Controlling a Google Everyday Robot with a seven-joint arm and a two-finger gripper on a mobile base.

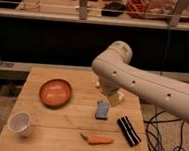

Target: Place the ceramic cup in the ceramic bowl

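The white ceramic cup stands upright at the front left corner of the wooden table. The orange-brown ceramic bowl sits behind it and a little to the right, empty. My white arm reaches in from the right over the middle of the table. My gripper hangs at its end above the table's centre, to the right of the bowl and far from the cup.
A blue sponge-like block lies just below the gripper. An orange carrot-shaped object lies at the front. A black striped bar lies at the right. A white packet is half hidden behind the arm. Cables trail on the floor at the right.
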